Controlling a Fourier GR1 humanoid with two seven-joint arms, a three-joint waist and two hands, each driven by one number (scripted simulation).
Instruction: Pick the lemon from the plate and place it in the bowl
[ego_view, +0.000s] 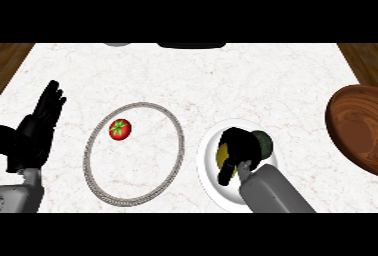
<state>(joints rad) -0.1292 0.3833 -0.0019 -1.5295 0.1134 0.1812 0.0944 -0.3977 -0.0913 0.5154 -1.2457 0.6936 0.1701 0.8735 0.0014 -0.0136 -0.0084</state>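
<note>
Lemon (221, 155) lies under our right hand (241, 148) on the white plate (219, 194). Only a yellow sliver shows beside the black fingers, which curl down round it. We judge it grasped, though we cannot tell whether it is clear of the plate.

To do this step well, we should raise the fruit straight up before swinging right. That clears the plate's rim and the dark green round thing (264, 143) just beside the hand, which we cannot identify. A lemon is oval and smooth-skinned, so it may roll within curled fingers, and we want the thumb set opposite them across its middle. We should let go only once it is low inside the bowl (356, 125).

The plate looks glossy and shallow. The bowl is dark reddish wood with visible grain, deep and thick-rimmed, cut off by the view's right edge. The counter (244, 75) is pale and stone-like with faint veins. Left of the plate a grey rope-textured ring (179, 142) encloses a shiny red tomato (119, 129) with a green stalk. Our left hand (38, 127) rests open at the left edge, fingers up.
</note>
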